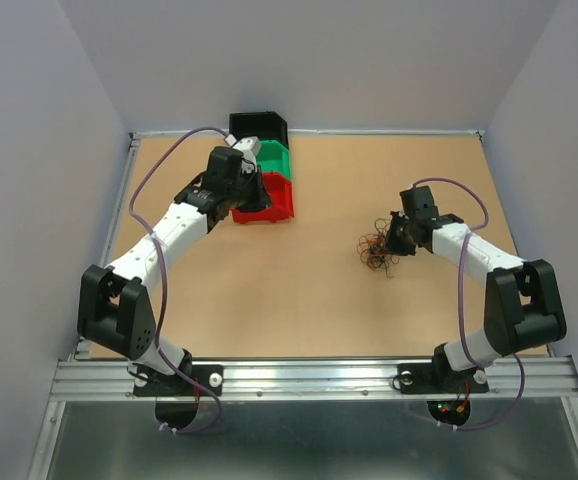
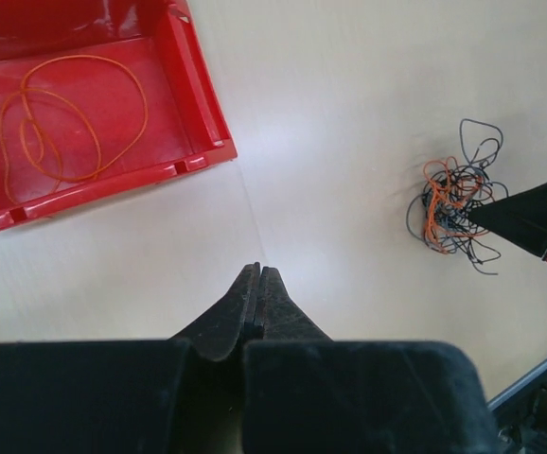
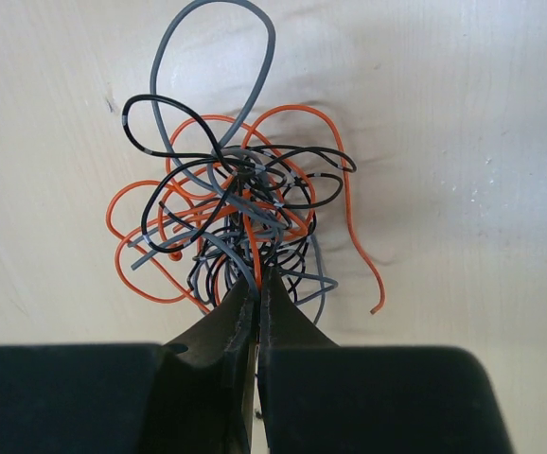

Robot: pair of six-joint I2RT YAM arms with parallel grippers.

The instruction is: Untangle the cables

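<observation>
Orange, black and grey strands: is that what the right gripper (image 3: 256, 291) has?

Yes. Your right fingers are pinched together on a few strands at the edge of the cables (image 3: 240, 222) nearest the wrist, and the clump fans out ahead of the tips on the table (image 1: 269, 290).

Where does the clump lie?

Right of the table's middle, well apart from the bins. Your right gripper meets it from the right side.

And the left gripper (image 2: 257, 276)?

Clenched, tip against tip, with nothing showing between them. It hangs over bare board just beside a corner of the red bin (image 2: 205, 113) — well above the board, not touching it.

What is in that bin?

One orange loop (image 2: 27, 99), lying flat on its floor. Beyond the red bin you have a green bin (image 1: 275, 160) and a black bin (image 1: 259, 126) — all three in a row running to the far edge.
</observation>
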